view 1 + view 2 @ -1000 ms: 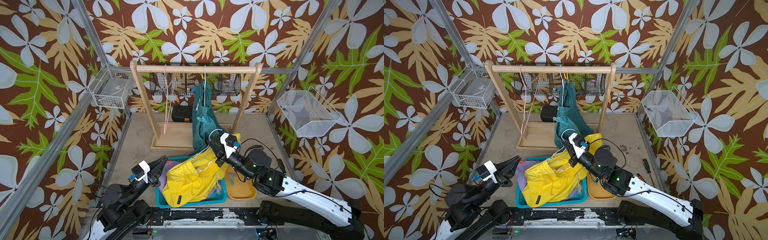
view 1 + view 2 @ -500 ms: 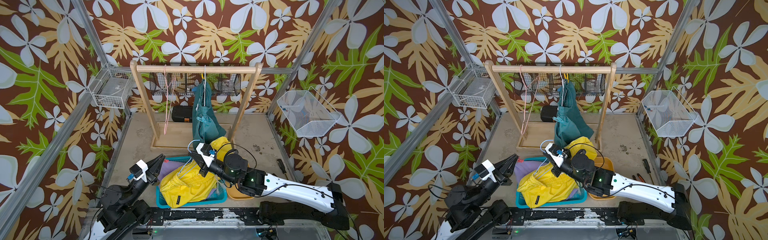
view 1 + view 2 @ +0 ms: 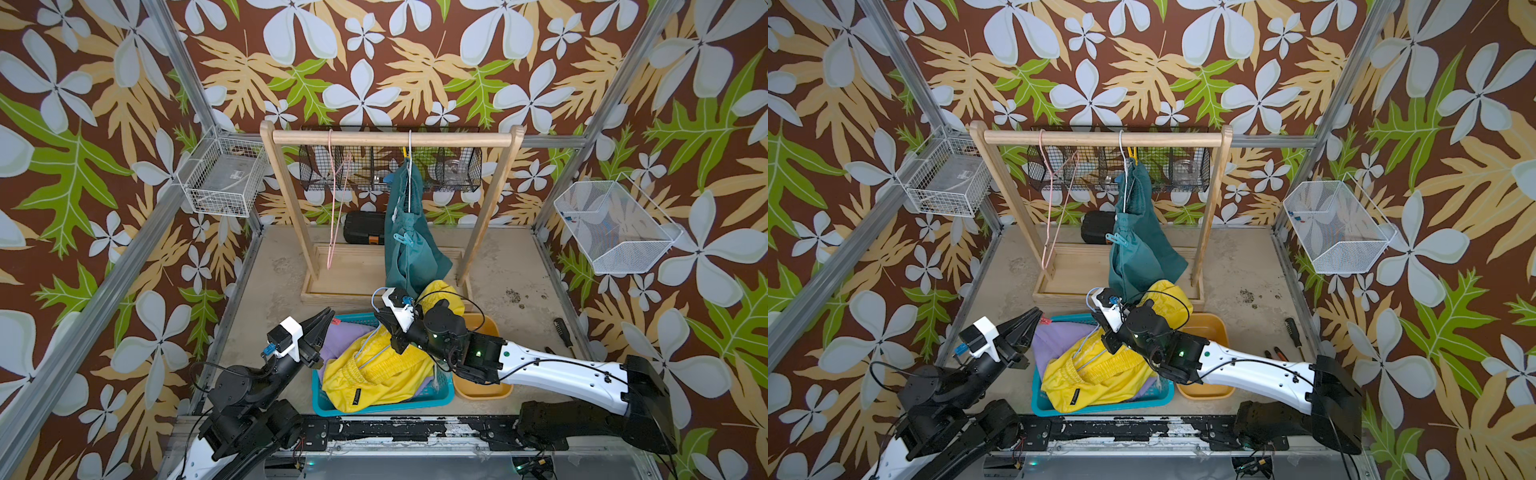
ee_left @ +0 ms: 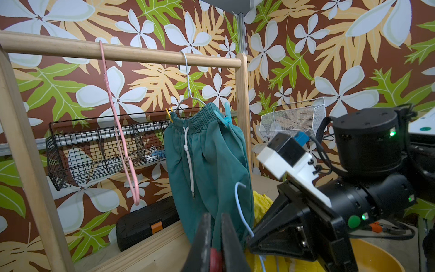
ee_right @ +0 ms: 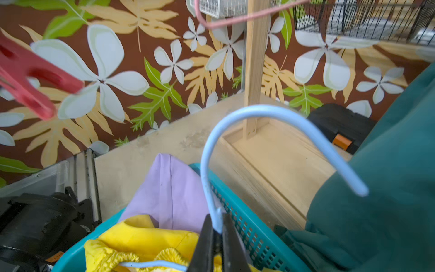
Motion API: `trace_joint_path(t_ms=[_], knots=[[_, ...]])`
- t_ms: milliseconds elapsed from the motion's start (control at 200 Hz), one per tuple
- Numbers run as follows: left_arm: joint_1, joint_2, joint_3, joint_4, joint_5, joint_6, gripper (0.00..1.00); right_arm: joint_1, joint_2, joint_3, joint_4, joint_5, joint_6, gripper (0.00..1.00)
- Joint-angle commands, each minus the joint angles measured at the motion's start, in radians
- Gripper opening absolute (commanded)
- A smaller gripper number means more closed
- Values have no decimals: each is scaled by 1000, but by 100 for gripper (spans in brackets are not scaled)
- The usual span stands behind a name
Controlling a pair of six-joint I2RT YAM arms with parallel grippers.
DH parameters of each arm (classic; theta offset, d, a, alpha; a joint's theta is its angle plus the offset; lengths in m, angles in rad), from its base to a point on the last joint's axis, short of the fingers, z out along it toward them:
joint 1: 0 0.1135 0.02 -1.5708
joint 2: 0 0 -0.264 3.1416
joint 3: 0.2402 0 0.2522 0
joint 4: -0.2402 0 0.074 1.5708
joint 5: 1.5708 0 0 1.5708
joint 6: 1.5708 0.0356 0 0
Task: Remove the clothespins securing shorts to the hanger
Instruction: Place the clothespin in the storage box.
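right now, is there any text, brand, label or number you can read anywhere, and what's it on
No text is readable in any view.
Black tag on the yellow shorts: a white mark, too small to read.
Label inside the white wire basket: print too blurred to read.

Walls (image 3: 374,62): I'm seeing brown, pale-blue flowers, green and tan leaves.
Shorts on the rail (image 3: 409,257): teal green.
Loose shorts: bright yellow pair (image 3: 374,378), lilac pair (image 3: 338,345).
Basket (image 3: 374,407): turquoise, clear on my feed.
Clothespins: red clothespin (image 5: 26,68), light blue clothespin (image 3: 401,239).
Hangers: pale blue hanger (image 5: 266,110), pink hanger (image 4: 136,199).
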Motion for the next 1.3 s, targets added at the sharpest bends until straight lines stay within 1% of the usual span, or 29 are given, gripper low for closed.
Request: trace_joint_path(t_ms=[0, 85, 120, 190, 255, 290, 425, 550, 631, 701, 776, 841, 901, 996, 1091, 1166, 1201, 1216, 1296], knots=[[1, 2, 6, 21, 16, -8, 0, -2, 27, -22, 43, 35, 36, 0], [1, 1, 6, 10, 22, -16, 0, -2, 46, -31, 48, 38, 44, 0], [1, 1, 6, 6, 26, -19, 0, -3, 44, -35, 52, 35, 46, 7], [1, 2, 3, -2, 40, -25, 0, -2, 33, -47, 69, 25, 48, 13], [0, 8, -3, -7, 59, -36, 0, -2, 11, -60, 81, 24, 49, 24], [0, 15, -8, -12, 73, -47, 0, -2, -4, -68, 87, 27, 47, 28], [1, 88, -3, -54, 203, -70, 0, -2, -91, -114, 121, 23, 39, 41], [0, 104, -2, -29, 213, -108, 0, -2, -205, -164, 147, -6, 18, 45], [1, 92, -5, -3, 258, -116, 0, -2, -298, -212, 171, -49, -7, 48], [1, 94, 3, 3, 353, -116, 0, -8, -385, -249, 185, -136, -39, 53], [1, 109, 10, 12, 473, -123, 0, -30, -465, -269, 176, -292, -59, 57], [1, 128, 13, 18, 559, -122, 0, -70, -514, -268, 150, -427, -54, 58], [1, 143, 15, 21, 584, -118, 0, -106, -543, -251, 109, -533, -53, 57], [1, 149, 12, 41, 597, -114, 0, -122, -550, -222, 40, -603, -79, 55], [1, 165, 10, 80, 639, -129, 0, -123, -514, -184, -18, -660, -112, 55], [1, 188, 15, 101, 657, -139, 0, -122, -480, -167, -23, -714, -118, 56], [1, 199, 20, 102, 660, -137, 0, -122, -464, -164, -18, -718, -118, 58], [1, 202, 23, 101, 663, -135, 0, -121, -458, -161, -15, -741, -117, 58], [1, 218, 32, 103, 676, -133, 0, -122, -428, -153, 0, -754, -114, 59]])
